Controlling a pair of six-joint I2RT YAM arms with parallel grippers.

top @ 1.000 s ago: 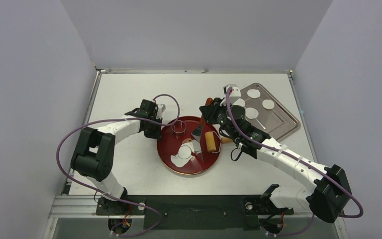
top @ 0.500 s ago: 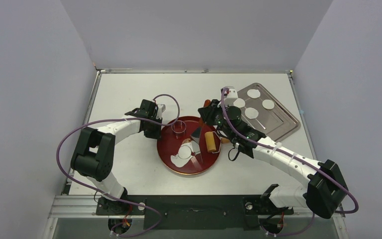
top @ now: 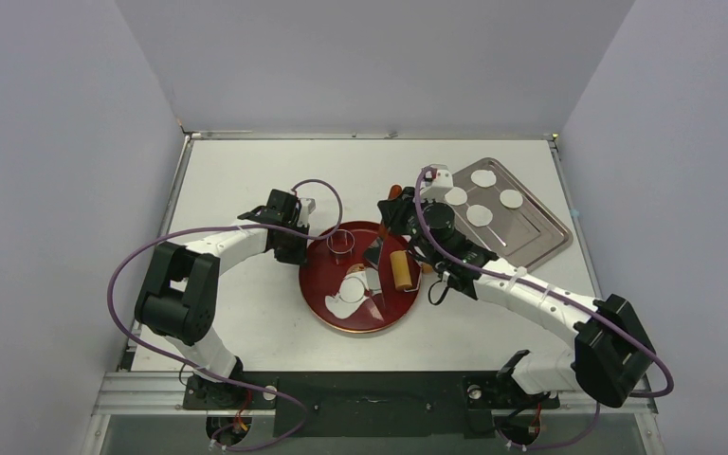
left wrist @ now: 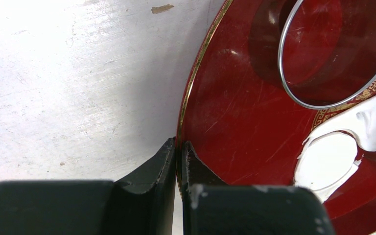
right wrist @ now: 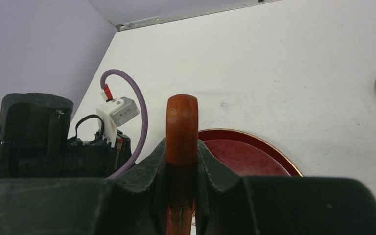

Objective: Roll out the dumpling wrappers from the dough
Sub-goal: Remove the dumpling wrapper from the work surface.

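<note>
- The white table (top: 246, 171) is being used as the base for everything, both arms being mounted at its near edge.
- The right arm (top: 531, 294) is being stretched in a long diagonal from the near right toward the middle of the table. The left arm (top: 218, 248) is being bent sharply at the elbow and reached rightward, low over the surface.
- The metal tray (top: 540, 237) is being shown at the far right, with four dumpling wrappers (top: 483, 177) lying apart on it.
- The red plate (top: 322, 305) is being pinched at its left rim by the left gripper (left wrist: 178, 152), jaws pressed together on the gold edge.
- The dough (top: 349, 296), a ragged flattened sheet, is being carried on the plate's near half.
- The wooden roller (top: 402, 269) is being seen over the plate's right side.
- A wooden handle (right wrist: 181, 122) is being clamped upright in the narrow jaws of the right gripper (right wrist: 181, 161).
- A metal ring (top: 340, 243) is being seen on the plate's far left part.
</note>
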